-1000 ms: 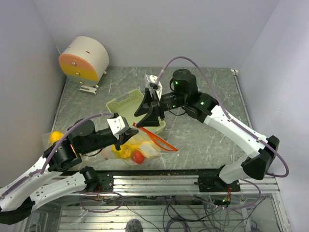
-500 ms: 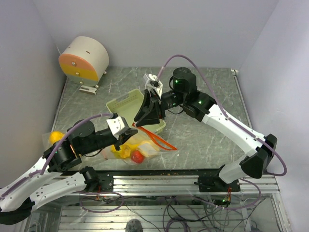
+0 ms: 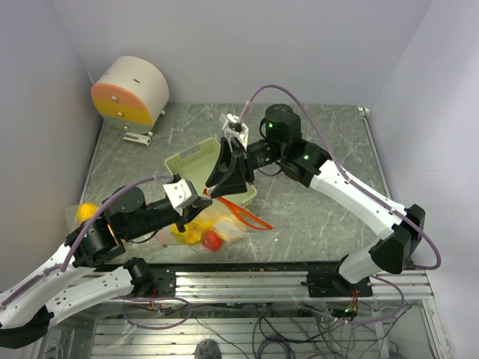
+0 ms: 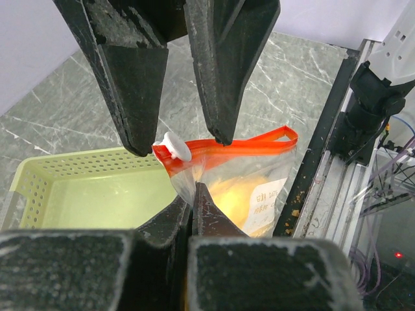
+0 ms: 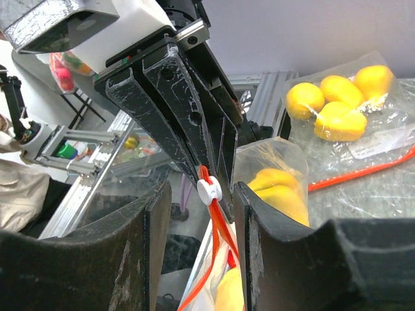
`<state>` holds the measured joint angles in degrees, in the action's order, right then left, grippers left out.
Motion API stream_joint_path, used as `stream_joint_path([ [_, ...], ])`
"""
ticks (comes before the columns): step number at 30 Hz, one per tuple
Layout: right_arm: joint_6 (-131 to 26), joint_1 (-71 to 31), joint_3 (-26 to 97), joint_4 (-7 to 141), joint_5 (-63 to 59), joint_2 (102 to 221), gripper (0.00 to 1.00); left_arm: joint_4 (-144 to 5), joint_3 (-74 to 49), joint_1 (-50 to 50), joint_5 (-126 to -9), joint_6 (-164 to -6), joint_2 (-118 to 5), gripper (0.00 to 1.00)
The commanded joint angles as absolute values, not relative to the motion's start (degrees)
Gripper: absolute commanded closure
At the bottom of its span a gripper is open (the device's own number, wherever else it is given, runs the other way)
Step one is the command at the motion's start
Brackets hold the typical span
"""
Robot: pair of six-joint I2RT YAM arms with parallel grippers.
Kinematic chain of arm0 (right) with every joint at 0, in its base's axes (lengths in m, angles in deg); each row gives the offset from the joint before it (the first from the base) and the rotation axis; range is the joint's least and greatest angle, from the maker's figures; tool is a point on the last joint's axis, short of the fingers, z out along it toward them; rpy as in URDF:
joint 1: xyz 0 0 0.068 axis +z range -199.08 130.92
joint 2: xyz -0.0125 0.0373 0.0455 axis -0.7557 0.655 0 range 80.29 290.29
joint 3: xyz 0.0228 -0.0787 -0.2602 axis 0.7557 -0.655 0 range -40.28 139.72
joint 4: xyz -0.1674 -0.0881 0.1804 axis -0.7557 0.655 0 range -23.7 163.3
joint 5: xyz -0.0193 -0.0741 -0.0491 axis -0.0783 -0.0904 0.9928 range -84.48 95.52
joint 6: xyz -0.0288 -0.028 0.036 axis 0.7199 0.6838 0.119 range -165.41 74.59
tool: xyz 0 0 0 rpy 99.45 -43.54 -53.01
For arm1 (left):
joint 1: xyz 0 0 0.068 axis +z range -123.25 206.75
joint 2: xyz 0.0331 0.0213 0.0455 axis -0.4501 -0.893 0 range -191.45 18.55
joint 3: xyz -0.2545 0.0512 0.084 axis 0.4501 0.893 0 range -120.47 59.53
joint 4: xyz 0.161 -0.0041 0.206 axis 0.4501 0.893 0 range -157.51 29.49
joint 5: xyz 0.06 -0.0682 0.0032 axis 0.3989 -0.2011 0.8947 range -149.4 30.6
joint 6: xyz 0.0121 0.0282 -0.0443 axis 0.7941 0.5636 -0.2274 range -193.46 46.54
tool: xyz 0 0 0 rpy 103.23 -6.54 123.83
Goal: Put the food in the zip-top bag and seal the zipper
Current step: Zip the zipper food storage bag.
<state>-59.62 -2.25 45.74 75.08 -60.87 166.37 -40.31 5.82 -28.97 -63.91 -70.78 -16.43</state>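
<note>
The clear zip-top bag (image 3: 224, 224) hangs near the table's front edge with yellow toy fruits (image 3: 187, 233) and a small red piece (image 3: 212, 240) inside. My left gripper (image 3: 203, 203) is shut on the bag's film just below the red-orange zipper (image 4: 240, 142); it shows at the bottom of the left wrist view (image 4: 193, 188). My right gripper (image 3: 224, 185) is open. Its fingers (image 4: 136, 78) straddle the white slider (image 4: 174, 144) at the zipper's end without touching it. In the right wrist view the slider (image 5: 209, 190) sits between my open fingers (image 5: 149, 246), and the fruits (image 5: 275, 184) show behind.
The pale green tray (image 3: 196, 161) stands just behind the bag. A second clear bag of yellow fruits (image 5: 337, 103) lies on the table at the left (image 3: 86, 213). A round cream and orange object (image 3: 131, 91) stands at the back left. The metal rail (image 3: 247, 280) runs along the front.
My right gripper has shifted slightly left and closer around the slider. The left gripper keeps its hold on the bag and has barely moved.
</note>
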Motion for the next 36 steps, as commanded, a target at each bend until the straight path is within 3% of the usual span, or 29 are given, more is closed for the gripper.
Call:
stream_joint_path([
  [1, -61.6, -2.5, 45.4, 72.5, -61.4, 167.1, 0.57, -44.1, 5.6, -29.2, -62.4, -71.3, -16.4, 0.93],
  [6, -62.0, -2.4, 44.7, 71.6, -61.2, 167.0, 0.63, -44.6, 5.6, -29.2, -62.2, -71.5, -16.2, 0.93],
  [17, -61.6, -2.4, 44.6, 72.1, -60.2, 167.7, 1.0, -45.1, 5.4, -29.2, -62.1, -71.6, -17.0, 0.93],
  [31, -49.0, -4.9, 44.4, 83.3, -55.8, 168.8, 1.0, -38.4, 0.3, -29.2, -55.7, -70.7, -12.1, 0.93],
  [36, -52.0, -6.6, 42.8, 78.2, -59.5, 169.0, 1.0, -38.5, 0.4, -29.2, -55.3, -70.7, -10.5, 0.93],
])
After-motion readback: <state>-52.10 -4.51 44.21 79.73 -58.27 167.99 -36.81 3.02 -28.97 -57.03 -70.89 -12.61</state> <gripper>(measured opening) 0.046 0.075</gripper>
